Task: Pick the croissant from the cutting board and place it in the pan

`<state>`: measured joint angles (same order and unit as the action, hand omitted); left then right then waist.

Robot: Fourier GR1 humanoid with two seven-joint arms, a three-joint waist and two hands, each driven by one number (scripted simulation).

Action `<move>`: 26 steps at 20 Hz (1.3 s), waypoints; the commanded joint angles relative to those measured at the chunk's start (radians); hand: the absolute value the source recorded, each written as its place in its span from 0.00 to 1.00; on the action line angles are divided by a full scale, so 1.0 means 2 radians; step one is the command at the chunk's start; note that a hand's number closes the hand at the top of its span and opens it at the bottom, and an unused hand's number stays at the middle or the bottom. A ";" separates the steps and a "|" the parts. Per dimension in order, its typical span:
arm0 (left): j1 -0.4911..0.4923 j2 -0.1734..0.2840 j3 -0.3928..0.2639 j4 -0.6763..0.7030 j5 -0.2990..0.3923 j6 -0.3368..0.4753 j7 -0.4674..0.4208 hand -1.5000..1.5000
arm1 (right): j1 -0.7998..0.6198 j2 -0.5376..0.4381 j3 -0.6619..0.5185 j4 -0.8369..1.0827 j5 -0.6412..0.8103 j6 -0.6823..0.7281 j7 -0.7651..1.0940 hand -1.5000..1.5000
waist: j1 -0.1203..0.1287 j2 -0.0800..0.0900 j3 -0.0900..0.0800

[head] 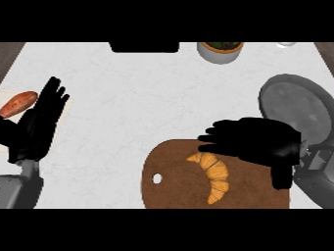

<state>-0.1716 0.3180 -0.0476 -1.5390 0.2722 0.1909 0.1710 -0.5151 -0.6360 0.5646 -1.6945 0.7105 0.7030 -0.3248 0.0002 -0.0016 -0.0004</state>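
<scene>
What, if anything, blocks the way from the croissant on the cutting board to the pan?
Nothing visible does. The croissant lies on the cutting board, the pan sits up-right of it, and only the right hand hovers between.

Sweet potato (17,103) left, plant pot (220,51) behind.

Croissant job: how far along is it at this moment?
Nothing is done yet: the croissant lies on the board. In hand: the right hand hovers over the board's upper edge, by the croissant's top end, fingers relaxed, holding nothing. Left: grasp, lift, carry to the pan. The left hand rests open.
</scene>
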 commanded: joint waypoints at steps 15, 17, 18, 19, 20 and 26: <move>0.016 -0.019 0.024 -0.033 -0.024 -0.024 0.029 0.50 | 0.083 0.050 0.005 -0.128 0.157 0.033 0.040 0.00 | 0.000 0.000 0.000; 0.029 -0.018 0.033 -0.033 -0.026 -0.031 0.006 0.50 | 0.085 0.062 0.018 -0.094 0.187 0.014 0.039 0.00 | 0.001 0.000 0.000; 0.005 -0.027 0.025 -0.017 -0.033 -0.023 0.019 0.50 | 0.059 0.093 0.033 -0.036 0.201 0.000 0.035 0.00 | 0.002 0.001 0.000; 0.014 -0.017 0.034 -0.037 -0.027 -0.032 0.032 0.50 | 0.085 0.101 0.035 -0.062 0.212 0.000 0.057 0.00 | 0.001 0.000 0.000; -0.021 -0.027 0.024 -0.032 -0.042 -0.006 0.054 0.50 | 0.078 0.109 0.039 -0.074 0.217 0.019 0.075 0.00 | 0.000 0.000 0.000; 0.011 -0.022 0.053 -0.024 -0.030 -0.049 0.017 0.50 | 0.092 0.104 0.023 -0.009 0.251 -0.040 0.020 0.00 | 0.002 0.001 0.000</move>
<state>-0.1631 0.2606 0.0239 -1.5825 0.2019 0.1303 0.2177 -0.3588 -0.4223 0.6200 -1.7782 1.1691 0.6950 -0.2300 0.0026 0.0000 -0.0001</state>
